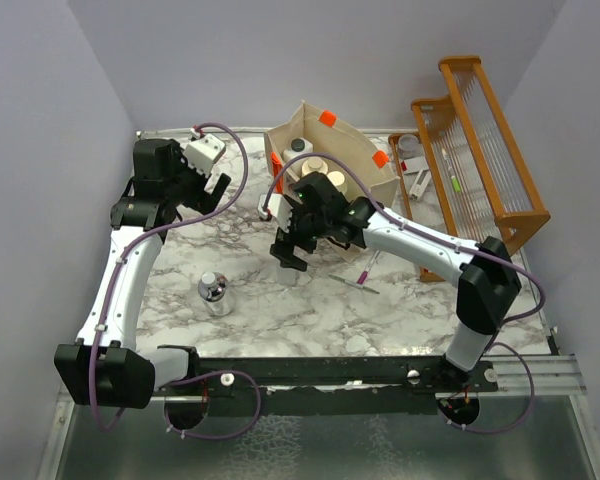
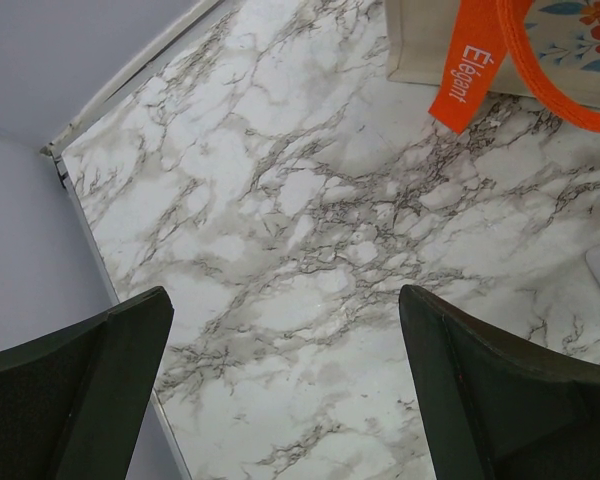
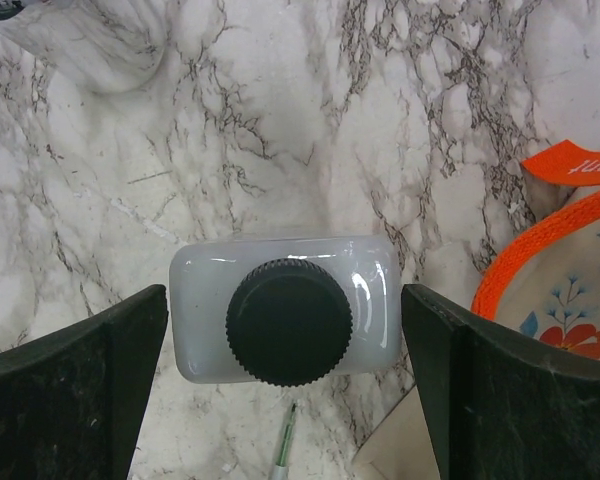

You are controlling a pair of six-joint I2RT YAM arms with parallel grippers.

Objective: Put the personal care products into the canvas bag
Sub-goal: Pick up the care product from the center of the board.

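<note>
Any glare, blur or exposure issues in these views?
Top external: even light, soft shadows on the table, no harsh glare. Right wrist: white bottle sharp, small glare streak on its shoulder; right hand fingers dark, soft-edged. Left wrist: table sharp, left hand fingers near black; canvas bag lettering legible.

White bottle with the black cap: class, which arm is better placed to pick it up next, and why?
Right. Its claw stands open astride the white bottle, close beside the canvas bag. The left claw is open too, but over bare marble table, with only a corner of the bottle in its view.
</note>
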